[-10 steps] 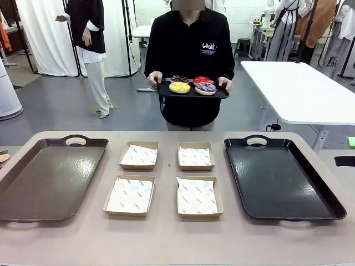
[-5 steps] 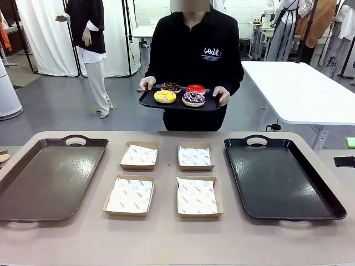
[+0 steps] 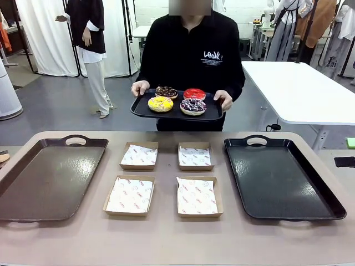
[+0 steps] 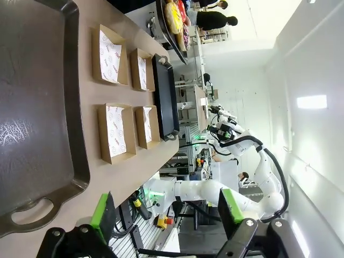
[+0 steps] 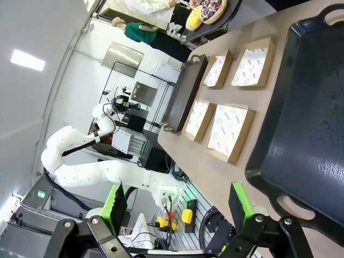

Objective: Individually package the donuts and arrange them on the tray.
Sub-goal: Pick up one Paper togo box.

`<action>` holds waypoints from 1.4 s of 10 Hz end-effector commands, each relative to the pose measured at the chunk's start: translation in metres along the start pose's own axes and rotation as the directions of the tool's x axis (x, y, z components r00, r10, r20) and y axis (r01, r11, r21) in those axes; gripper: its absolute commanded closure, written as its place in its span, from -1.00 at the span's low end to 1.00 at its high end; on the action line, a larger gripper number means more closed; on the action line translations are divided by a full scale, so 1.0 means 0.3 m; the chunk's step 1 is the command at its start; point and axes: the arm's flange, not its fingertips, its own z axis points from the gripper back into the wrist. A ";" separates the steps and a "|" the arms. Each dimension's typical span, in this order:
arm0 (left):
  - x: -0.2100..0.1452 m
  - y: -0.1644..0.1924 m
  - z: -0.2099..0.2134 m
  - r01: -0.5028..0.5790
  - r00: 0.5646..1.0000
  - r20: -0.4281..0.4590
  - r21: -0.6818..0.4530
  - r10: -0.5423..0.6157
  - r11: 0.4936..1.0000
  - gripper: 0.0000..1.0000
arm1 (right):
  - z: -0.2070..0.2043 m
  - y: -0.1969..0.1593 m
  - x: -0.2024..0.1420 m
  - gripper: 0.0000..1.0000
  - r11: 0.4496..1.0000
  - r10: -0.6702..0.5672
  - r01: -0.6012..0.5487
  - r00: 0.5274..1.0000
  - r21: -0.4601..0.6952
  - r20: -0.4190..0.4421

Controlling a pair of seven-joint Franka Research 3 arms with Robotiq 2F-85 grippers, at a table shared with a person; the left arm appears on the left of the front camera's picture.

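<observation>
Conceivably, w/ the four iced ring donuts (image 3: 176,99) riding the small black plastic tray (image 3: 145,112) a person holds past the beige desk (image 3: 166,235), any tilt could slide them off, while left end effector (image 4: 167,208) & right end effector (image 5: 178,207) gape wide, empty.

Boxes (image 3: 129,195) between two trays (image 3: 50,183), donuts (image 3: 160,103) on held tray (image 3: 175,116) behind
</observation>
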 end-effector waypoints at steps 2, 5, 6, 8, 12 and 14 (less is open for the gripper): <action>-0.004 0.001 0.005 0.000 1.000 0.006 -0.014 0.000 1.000 -1.00 | 0.000 -0.001 0.002 -1.00 1.000 0.006 -0.006 1.000 0.014 0.005; -0.004 0.001 0.005 0.000 1.000 0.006 -0.014 0.000 1.000 -1.00 | 0.000 -0.001 0.002 -1.00 1.000 0.006 -0.006 1.000 0.014 0.005; -0.004 0.001 0.005 0.000 1.000 0.006 -0.014 0.000 1.000 -1.00 | 0.000 -0.001 0.002 -1.00 1.000 0.006 -0.006 1.000 0.014 0.005; -0.004 0.001 0.005 0.000 1.000 0.006 -0.014 0.000 1.000 -1.00 | 0.000 -0.001 0.002 -1.00 1.000 0.006 -0.006 1.000 0.014 0.005; -0.004 0.001 0.005 0.000 1.000 0.006 -0.014 0.000 1.000 -1.00 | 0.000 -0.001 0.002 -1.00 1.000 0.006 -0.006 1.000 0.014 0.005; -0.004 0.001 0.005 0.000 1.000 0.006 -0.014 0.000 1.000 -1.00 | 0.000 -0.001 0.002 -1.00 1.000 0.006 -0.006 1.000 0.014 0.005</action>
